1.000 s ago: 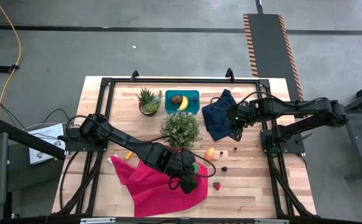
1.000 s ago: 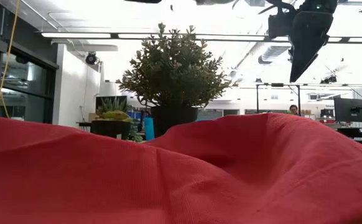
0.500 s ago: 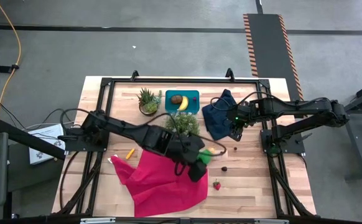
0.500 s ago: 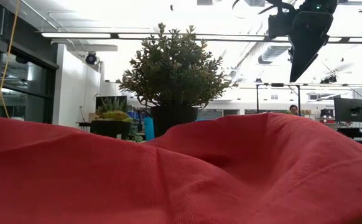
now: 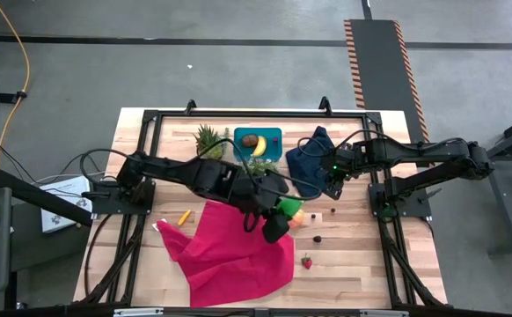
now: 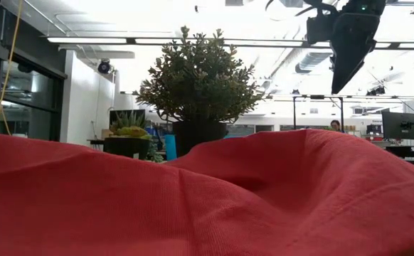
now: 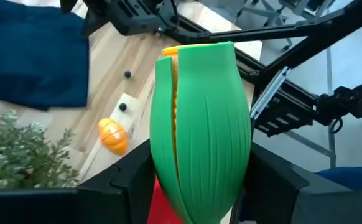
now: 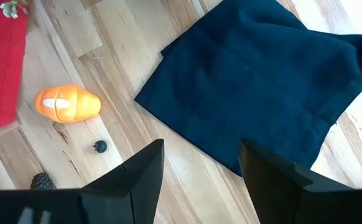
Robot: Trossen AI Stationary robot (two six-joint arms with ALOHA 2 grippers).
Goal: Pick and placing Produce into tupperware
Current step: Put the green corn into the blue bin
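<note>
Green piece [image 7: 201,124] clamped in left gripper [image 5: 284,211] jaws, lifted.

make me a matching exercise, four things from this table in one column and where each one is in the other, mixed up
Things:
1. banana
2. green corn piece
3. strawberry
4. navy cloth

Places:
A. bare wood beside the red cloth
B. in the teal tupperware
C. gripped in the left hand
D. under the right hand

Pairs: 1-B, 2-C, 3-A, 4-D
</note>
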